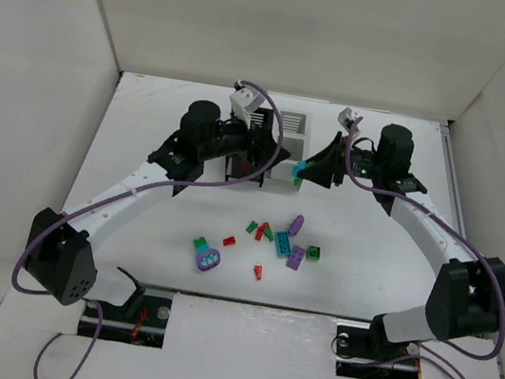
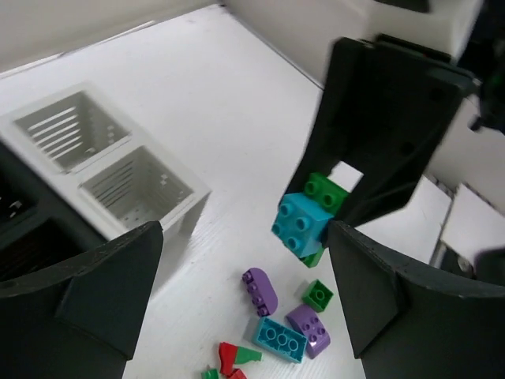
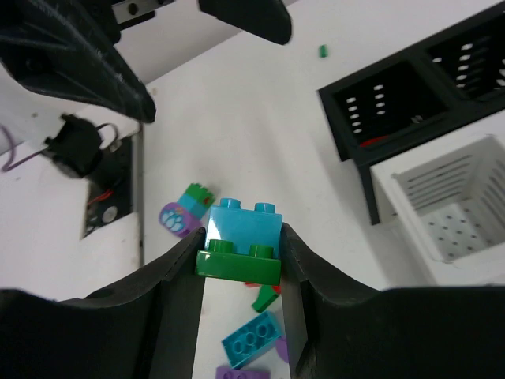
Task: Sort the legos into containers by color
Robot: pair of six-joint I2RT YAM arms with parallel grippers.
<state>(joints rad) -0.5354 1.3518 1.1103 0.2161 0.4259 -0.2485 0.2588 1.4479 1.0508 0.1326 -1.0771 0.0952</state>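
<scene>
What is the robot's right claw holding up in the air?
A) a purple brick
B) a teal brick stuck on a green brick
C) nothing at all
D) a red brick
B: the right claw pinches the teal-and-green lego piece between its two fingers, with the teal brick sitting on top of the green one.

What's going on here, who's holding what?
Right claw is shut on a teal-on-green joined piece, held up near the white bin. Left claw is open and empty, by the black bin, facing that piece. Most other legos lie on the table.
</scene>
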